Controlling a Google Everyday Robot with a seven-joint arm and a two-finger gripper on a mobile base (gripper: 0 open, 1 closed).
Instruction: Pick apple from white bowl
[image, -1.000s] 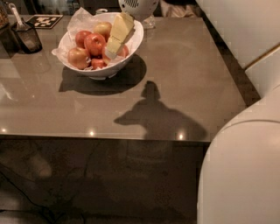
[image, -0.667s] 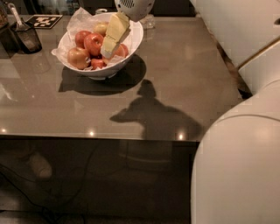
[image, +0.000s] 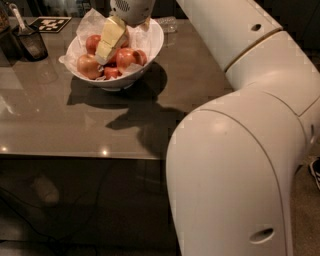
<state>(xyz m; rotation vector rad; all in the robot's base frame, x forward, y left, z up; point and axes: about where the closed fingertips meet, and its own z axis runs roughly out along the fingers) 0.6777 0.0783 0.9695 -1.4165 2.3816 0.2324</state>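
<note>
The white bowl (image: 156, 42) stands at the back left of the table, lined with crinkled white paper. It holds several apples. A deep red apple (image: 126, 58) lies right of centre, and another red apple (image: 92, 43) lies at the back left. A paler apple (image: 87, 65) sits at the front left. My gripper (image: 105, 54) reaches down into the bowl from above, its pale yellow tip among the apples, just left of the deep red apple. It hides the apples behind it.
The grey-brown glossy table (image: 200, 80) has its front edge near the middle of the view. A dark container with a utensil (image: 31, 42) and a black-and-white marker tag (image: 52, 23) sit at the back left. My large white arm (image: 240, 150) fills the right side.
My gripper has shifted a little left and lower in the bowl. My arm's elbow has swung further into view on the right. The bowl has not moved.
</note>
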